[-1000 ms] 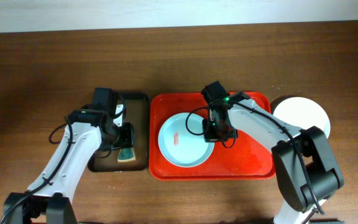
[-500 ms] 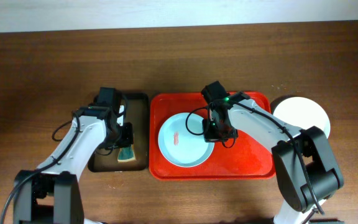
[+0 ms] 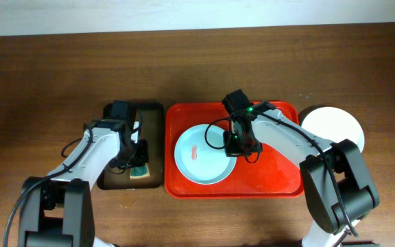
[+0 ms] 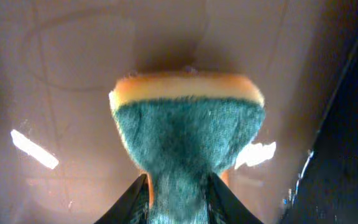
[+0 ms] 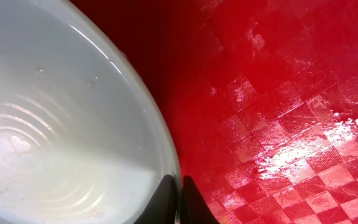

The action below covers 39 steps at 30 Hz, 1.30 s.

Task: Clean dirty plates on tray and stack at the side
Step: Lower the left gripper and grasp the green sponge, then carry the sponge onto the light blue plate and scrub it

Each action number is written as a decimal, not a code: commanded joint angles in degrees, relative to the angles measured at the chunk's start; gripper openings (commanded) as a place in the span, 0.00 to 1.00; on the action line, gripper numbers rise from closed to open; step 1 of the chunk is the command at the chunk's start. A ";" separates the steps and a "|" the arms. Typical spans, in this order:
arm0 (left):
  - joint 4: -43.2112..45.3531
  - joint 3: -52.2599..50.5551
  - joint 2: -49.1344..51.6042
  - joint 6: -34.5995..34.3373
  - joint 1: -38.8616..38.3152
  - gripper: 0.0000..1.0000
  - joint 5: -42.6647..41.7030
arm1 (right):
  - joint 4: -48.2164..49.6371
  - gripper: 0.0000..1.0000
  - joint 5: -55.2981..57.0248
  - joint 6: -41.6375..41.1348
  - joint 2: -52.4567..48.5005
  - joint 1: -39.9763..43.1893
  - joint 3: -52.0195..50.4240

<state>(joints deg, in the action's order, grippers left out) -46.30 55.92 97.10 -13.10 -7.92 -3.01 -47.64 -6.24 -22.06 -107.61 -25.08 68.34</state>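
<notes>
A pale blue plate (image 3: 196, 156) with a red smear at its centre lies on the red tray (image 3: 273, 175). My right gripper (image 3: 234, 145) is shut on that plate's right rim; in the right wrist view its jaws (image 5: 179, 186) pinch the thin rim of the plate (image 5: 61, 124) over the tray (image 5: 278, 93). A clean white plate (image 3: 334, 127) rests on the table to the right of the tray. My left gripper (image 3: 136, 160) is shut on a green and orange sponge (image 3: 140, 171), and the left wrist view shows the sponge (image 4: 188, 118) squeezed between the jaws (image 4: 179, 190).
The sponge sits over a black-rimmed brown tray (image 3: 151, 120) just left of the red tray; its wet brown floor (image 4: 73, 93) fills the left wrist view. Brown wooden table (image 3: 46, 82) surrounds both trays.
The left jaws have closed onto the sponge and the left arm has shifted slightly over the brown tray. The right arm and plate have not moved.
</notes>
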 commanded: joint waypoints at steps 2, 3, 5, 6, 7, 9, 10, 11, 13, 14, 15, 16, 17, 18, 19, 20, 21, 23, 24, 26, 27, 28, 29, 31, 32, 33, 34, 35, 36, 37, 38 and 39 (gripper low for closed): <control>2.40 -2.58 0.57 -0.50 -0.24 0.23 -0.63 | 0.15 0.04 0.94 0.13 0.74 -0.46 -0.74; 2.40 -2.58 0.57 -0.50 -0.24 0.19 -0.66 | 0.15 0.04 0.94 0.13 0.74 -0.46 -0.74; 2.43 -2.51 0.52 -0.48 -0.20 0.00 -0.63 | 0.13 0.04 0.92 0.13 0.74 -0.46 -0.74; 2.62 -2.34 0.50 -0.46 -0.17 0.00 -0.63 | 0.13 0.05 0.90 0.13 0.74 -0.46 -0.74; 2.60 -1.97 0.31 -0.46 -0.17 0.00 -0.66 | 0.07 0.06 0.59 0.13 0.74 -0.46 -0.74; 2.54 -0.59 -1.16 0.22 -0.17 0.00 -0.68 | -0.09 0.06 -1.95 0.11 0.74 -0.46 -0.74; 2.56 0.50 -3.43 1.22 -0.17 0.00 -0.61 | -0.04 0.04 -3.96 0.11 0.74 -0.46 -0.74; 2.58 1.16 -5.95 1.27 -0.17 0.00 -0.59 | -0.04 0.04 -4.70 0.09 0.74 -0.46 -0.74; 2.56 1.99 -10.62 1.27 -0.17 0.00 -0.61 | -0.07 0.04 -8.41 0.09 0.74 -0.46 -0.74; 2.29 2.69 -13.33 1.27 -0.17 0.00 -0.61 | -0.11 0.04 -10.32 -1.18 0.74 -0.39 -0.74; 1.53 3.52 -14.34 1.29 -0.17 0.00 -0.61 | -0.11 0.04 -10.78 -2.56 0.74 -0.39 -0.74; -0.52 5.38 -14.69 1.55 -0.17 0.00 -0.63 | -0.09 0.04 -10.73 -4.35 0.76 -0.35 -0.74; -3.85 8.35 -14.36 2.45 -0.17 0.00 -0.63 | -0.07 0.04 -10.71 -6.95 0.74 -0.28 -0.74; -7.32 11.32 -13.97 2.56 -0.17 0.00 -0.61 | 0.20 0.04 -10.69 -8.61 0.76 -0.31 -0.74; -9.84 13.66 -13.73 2.56 -0.17 0.00 -0.63 | 0.66 0.04 -10.71 -8.90 0.74 -0.28 -0.74; -11.69 15.61 -13.60 2.54 -0.20 0.00 -0.63 | 1.53 0.04 -10.71 -8.92 0.74 -0.31 -0.74; -12.13 16.00 -13.57 2.51 -0.63 0.00 -0.63 | 2.54 0.04 -10.69 -10.25 0.74 -0.31 -0.74; -12.63 15.63 -12.50 2.51 -2.08 0.00 -0.66 | 3.41 0.04 -10.71 -12.57 0.74 -0.31 -0.74; -12.87 15.63 -11.52 2.51 -3.02 0.00 -1.09 | 3.54 0.04 -10.67 -12.52 0.74 -0.31 -0.74; -12.22 15.63 -9.07 2.49 -5.16 0.00 -2.25 | 3.65 0.04 -10.67 -12.52 0.74 -0.31 -0.74; -11.87 15.63 -8.26 2.51 -5.77 0.00 -2.10 | 3.61 0.04 -10.67 -12.50 0.74 -0.31 -0.74; -11.65 15.63 -7.48 2.51 -6.21 0.00 -1.64 | 3.56 0.04 -10.67 -12.46 0.76 -0.37 -0.74; -11.69 15.63 -6.71 2.51 -6.38 0.00 0.37 | 3.54 0.04 -10.67 -11.72 0.74 -0.39 -0.74; -12.22 15.63 -5.20 2.51 -6.38 0.00 4.28 | 3.26 0.04 -10.45 -9.75 0.74 -0.44 -0.74; -12.31 15.58 -4.55 2.51 -6.38 0.00 4.31 | 3.06 0.04 -9.94 -9.70 0.74 -0.42 -0.74; -12.61 15.41 -3.65 2.49 -6.51 0.00 4.31 | 2.73 0.04 -8.50 -9.70 0.74 -0.44 -0.74; -13.11 15.21 -2.54 2.49 -6.62 0.00 4.22 | 2.58 0.04 -8.00 -9.68 0.74 -0.42 -0.74; -13.40 15.19 -1.88 2.49 -6.60 0.00 3.91 | 2.51 0.04 -7.89 -9.70 0.74 -0.42 -0.74; -13.44 15.13 -1.16 2.49 -6.62 0.00 3.82 | 2.51 0.04 -7.91 -9.70 0.74 -0.42 -0.74; -13.42 15.04 -0.13 2.49 -6.73 0.00 3.67 | 2.47 0.04 -7.91 -9.70 0.74 -0.42 -0.74; -13.42 15.04 0.61 2.49 -6.73 0.00 3.65 | 2.43 0.04 -7.91 -9.70 0.76 -0.42 -0.74; -13.38 15.04 1.09 2.49 -6.71 0.00 3.63 | 2.21 0.04 -7.91 -9.68 0.74 -0.42 -0.74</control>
<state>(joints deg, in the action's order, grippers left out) -59.57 70.98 96.75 -11.51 -14.37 0.05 -44.95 -15.27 -32.29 -107.61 -25.08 67.70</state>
